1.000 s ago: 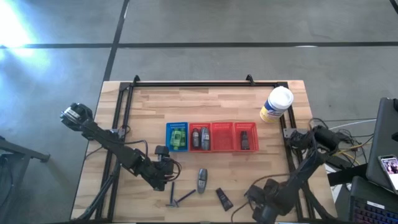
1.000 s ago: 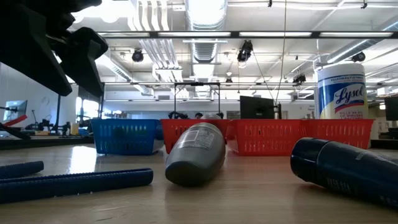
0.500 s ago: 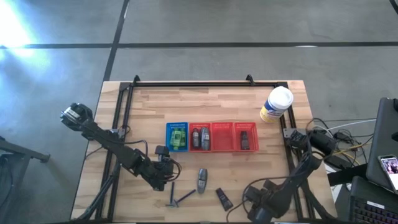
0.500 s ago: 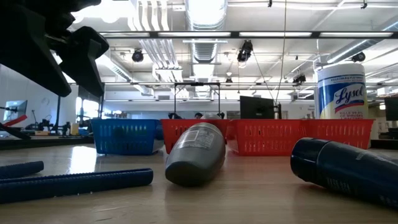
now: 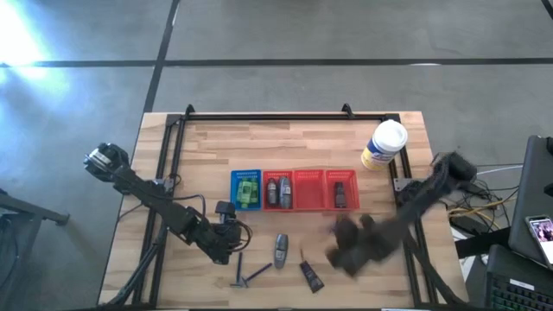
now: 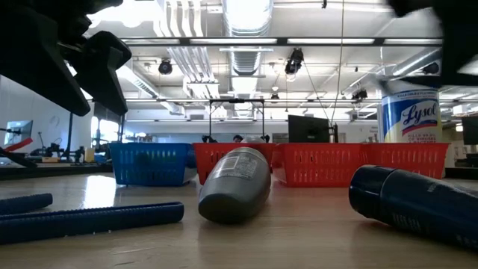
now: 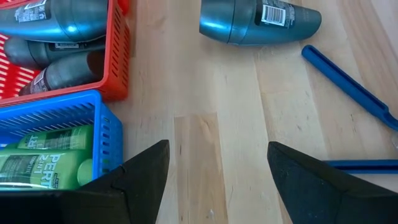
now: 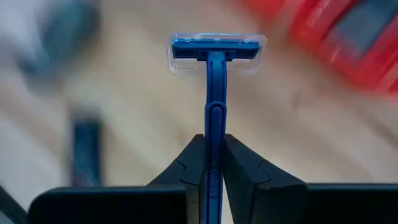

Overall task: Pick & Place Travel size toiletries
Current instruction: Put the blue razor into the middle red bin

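Between the right gripper's [image 8: 213,163] two dark fingers stands a blue razor [image 8: 213,93], clamped by its handle; the capped head projects well forward of the fingertips. The fingers are closed tight on the handle with no gap showing. From above, this gripper [image 5: 350,246] sits over the front right part of the table [image 5: 294,138], in front of the red baskets [image 5: 309,190] and just right of a dark brown tube [image 5: 311,276] lying on the wood. The razor itself cannot be made out from above.

The left gripper [image 7: 217,171] holds nothing; its fingers stand wide apart over bare wood. From above it [image 5: 226,244] lies front left, in front of the blue basket [image 5: 245,188]. A grey oval stick [image 5: 280,250] lies on its side between the two grippers, apart from both. Two further razors [image 5: 244,272] lie crossed just in front of the left gripper, neither touching it.

Contents of the baskets: green bottles [image 7: 46,155] in the blue one; grey sticks [image 7: 53,18] in the adjoining red compartment; a dark item [image 5: 340,193] in the rightmost red compartment, kind not determinable. The middle red compartment is empty.

A white-and-yellow canister [image 5: 384,145] stands upright at the rear right, behind the baskets and apart from them.
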### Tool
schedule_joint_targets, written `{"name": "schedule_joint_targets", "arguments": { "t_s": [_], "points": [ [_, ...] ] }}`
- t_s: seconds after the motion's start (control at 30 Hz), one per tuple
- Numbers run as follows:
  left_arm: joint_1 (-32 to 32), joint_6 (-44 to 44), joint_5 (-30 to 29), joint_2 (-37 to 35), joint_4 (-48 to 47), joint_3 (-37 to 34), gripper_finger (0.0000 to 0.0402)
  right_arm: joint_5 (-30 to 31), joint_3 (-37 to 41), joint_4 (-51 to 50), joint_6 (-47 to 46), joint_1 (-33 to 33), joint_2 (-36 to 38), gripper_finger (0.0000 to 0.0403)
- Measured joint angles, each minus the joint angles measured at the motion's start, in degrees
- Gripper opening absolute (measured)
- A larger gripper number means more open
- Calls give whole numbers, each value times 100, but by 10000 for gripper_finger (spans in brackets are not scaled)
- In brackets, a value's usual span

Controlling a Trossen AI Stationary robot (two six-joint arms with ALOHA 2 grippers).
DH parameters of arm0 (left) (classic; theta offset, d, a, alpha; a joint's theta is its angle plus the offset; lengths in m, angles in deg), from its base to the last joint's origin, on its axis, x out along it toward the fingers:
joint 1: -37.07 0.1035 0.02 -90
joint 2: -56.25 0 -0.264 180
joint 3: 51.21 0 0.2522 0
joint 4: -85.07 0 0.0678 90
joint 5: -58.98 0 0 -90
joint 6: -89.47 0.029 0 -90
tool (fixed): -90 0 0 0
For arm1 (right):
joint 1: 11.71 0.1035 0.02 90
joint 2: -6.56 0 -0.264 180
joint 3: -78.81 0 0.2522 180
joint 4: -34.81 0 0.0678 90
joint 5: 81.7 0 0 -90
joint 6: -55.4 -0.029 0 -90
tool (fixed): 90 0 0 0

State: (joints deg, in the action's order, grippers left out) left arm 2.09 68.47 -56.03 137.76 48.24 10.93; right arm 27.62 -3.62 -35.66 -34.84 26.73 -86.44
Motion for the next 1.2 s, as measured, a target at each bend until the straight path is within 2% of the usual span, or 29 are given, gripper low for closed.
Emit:
{"name": "schedule_joint_targets", "arguments": {
  "t_s": [0.1, 0.2, 0.3, 0.4, 0.53, 0.6, 0.73, 0.8, 0.9, 1.03, 1.2],
  "points": [
    [0, 12, -3, 0, 4, 0, 275, 47, 395, 347, 86, -966, 665, 32],
    [0, 145, 44, 0, 18, 0, 275, -54, 962, 1512, 580, -2014, 1153, 39],
    [2, 233, 425, 0, 17, 0, 275, -531, 1493, 2597, 996, -2906, 1274, 46],
    [-40, 135, 853, 0, 15, 0, 275, -736, 1730, 3160, 1137, -3402, 1140, 52],
    [-113, -83, 855, 0, 20, -12, 275, -786, 1757, 3031, 1167, -3634, 853, 71],
    [-62, -710, 1028, -2, -7, -95, 275, -763, 1736, 2990, 1281, -3637, 749, 88],
    [251, -2848, 1691, 50, -107, -346, 275, -560, 1561, 3036, 1558, -3556, 699, 136],
    [306, -3855, 1734, 59, -129, -385, 275, -319, 1484, 2955, 1616, -3514, 696, 165],
    [274, -4887, 1747, 67, -60, -371, 275, -198, 1313, 2870, 1668, -3505, 703, 211],
    [36, -6063, 1790, 139, -52, -197, 275, -197, 1044, 2255, 2284, -3399, 701, 264],
    [-256, -7311, 1807, 568, -108, 321, 275, -137, 619, 814, 2676, -3159, 712, 310]
  ]
}}
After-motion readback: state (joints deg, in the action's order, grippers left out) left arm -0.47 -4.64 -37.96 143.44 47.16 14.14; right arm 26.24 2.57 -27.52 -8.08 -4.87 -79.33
